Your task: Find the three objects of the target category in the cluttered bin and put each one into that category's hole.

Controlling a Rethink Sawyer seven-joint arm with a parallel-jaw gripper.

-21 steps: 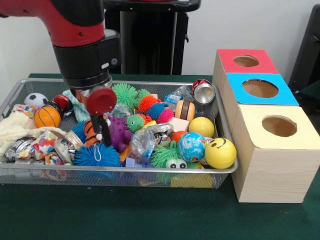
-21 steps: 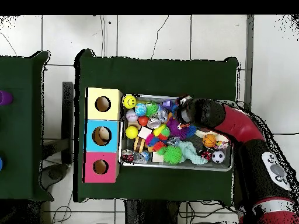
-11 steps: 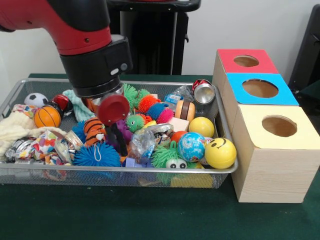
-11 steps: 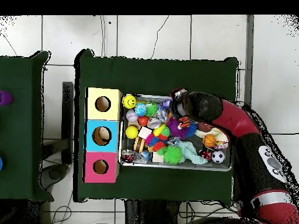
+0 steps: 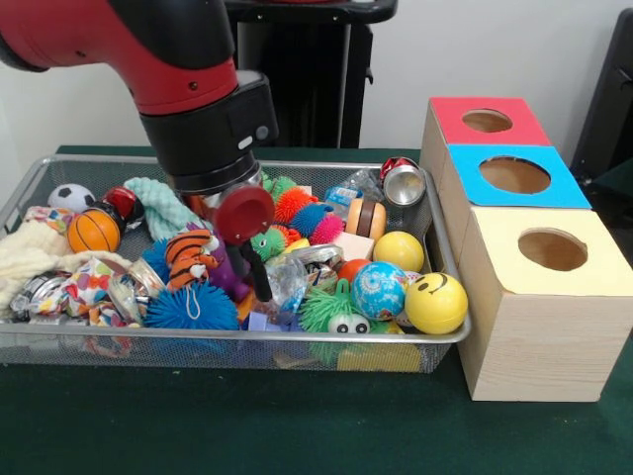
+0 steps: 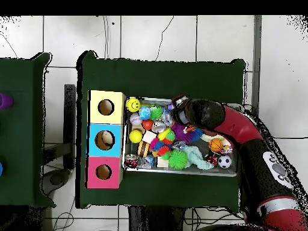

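Left to right in the front view: bin (image 5: 20,198) clutter with the tiger toy (image 5: 188,259), then the gripper (image 5: 259,287) low among the toys, its jaws hidden, so I cannot tell their state. Balls like the yellow one (image 5: 399,250) lie right; the holed boxes (image 5: 539,247) stand beyond. Best to descend slowly, isolating one toy before closing.

The arm (image 6: 240,129) reaches from the lower right over the bin (image 6: 231,171) at frame centre. Yellow, blue and pink boxes (image 6: 106,139) stand stacked at its left on the green desk (image 6: 162,75).
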